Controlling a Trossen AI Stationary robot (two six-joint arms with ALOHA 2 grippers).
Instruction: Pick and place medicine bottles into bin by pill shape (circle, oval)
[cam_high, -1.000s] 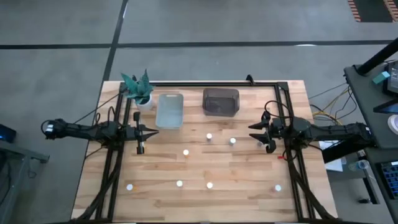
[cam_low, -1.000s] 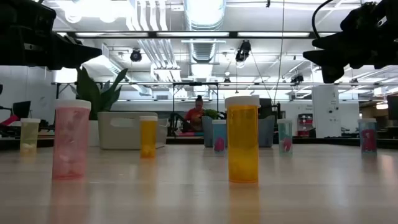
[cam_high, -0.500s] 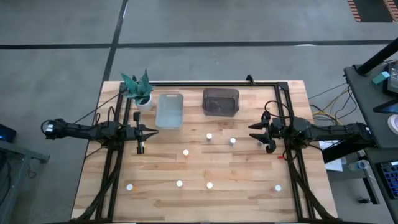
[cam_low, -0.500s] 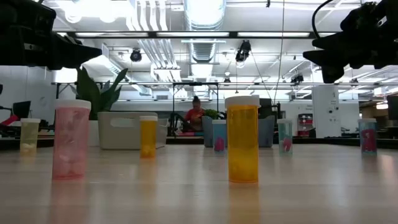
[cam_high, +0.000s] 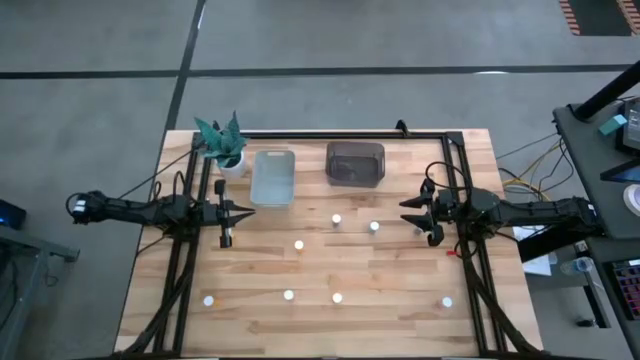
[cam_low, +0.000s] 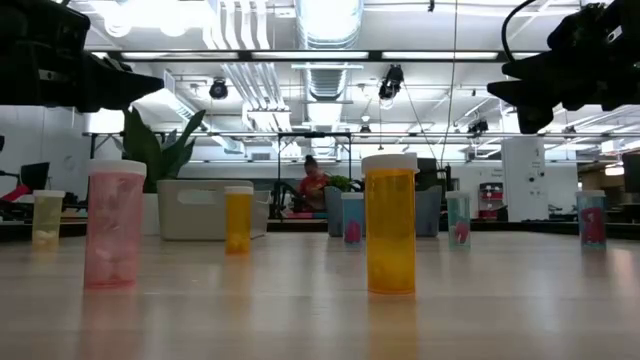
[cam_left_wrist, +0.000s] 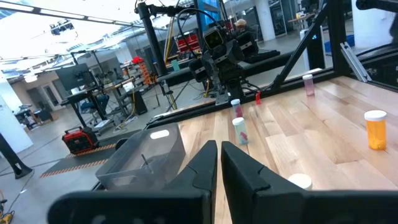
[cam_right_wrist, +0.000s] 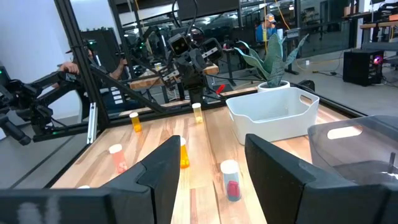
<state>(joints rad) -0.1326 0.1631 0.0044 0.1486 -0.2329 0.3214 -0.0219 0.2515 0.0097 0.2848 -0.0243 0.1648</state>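
Several small medicine bottles with white caps stand upright on the wooden table, among them one mid-table, one to its right and one near the front. In the low view a pink bottle and an orange bottle stand nearest. My left gripper is shut and empty above the table's left side, fingers level and pointing right. My right gripper is open and empty above the right side, pointing left; a bottle with red pills stands ahead of it.
A pale opaque bin and a dark grey bin stand side by side at the table's far edge. A potted plant stands at the far left corner. A black frame runs along the far and side edges.
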